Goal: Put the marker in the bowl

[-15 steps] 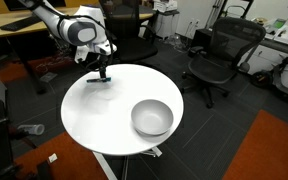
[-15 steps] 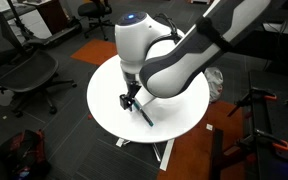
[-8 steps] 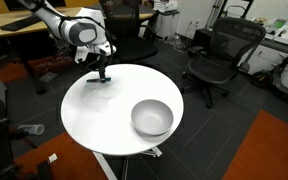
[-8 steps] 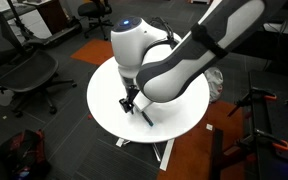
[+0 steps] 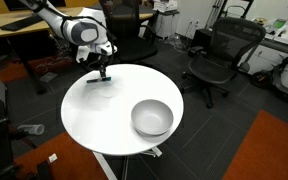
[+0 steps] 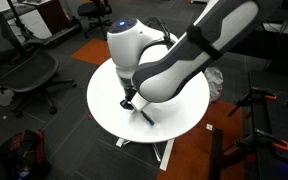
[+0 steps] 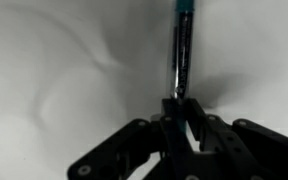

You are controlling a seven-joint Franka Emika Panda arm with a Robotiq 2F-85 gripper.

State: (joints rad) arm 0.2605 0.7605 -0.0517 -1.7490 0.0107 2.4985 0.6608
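The marker (image 7: 181,50) is a thin dark stick with a teal end, lying on the white round table (image 5: 94,115). In the wrist view it runs from the top edge down into my gripper (image 7: 180,118), whose jaws have come together on its near end. In both exterior views the gripper (image 5: 102,74) (image 6: 129,100) stands upright over the table, touching down on the marker (image 6: 144,113), which sticks out beside it. The grey-silver bowl (image 5: 152,118) sits on the table well away from the gripper. The arm hides the bowl in an exterior view.
Black office chairs (image 5: 216,55) (image 6: 29,75) stand around the table. A wooden desk (image 5: 24,25) is behind the arm. Orange carpet (image 5: 269,150) and dark floor surround the table's base.
The jaws have shut onto the marker's end. The arm has shifted slightly, staying low at the same spot on the table.
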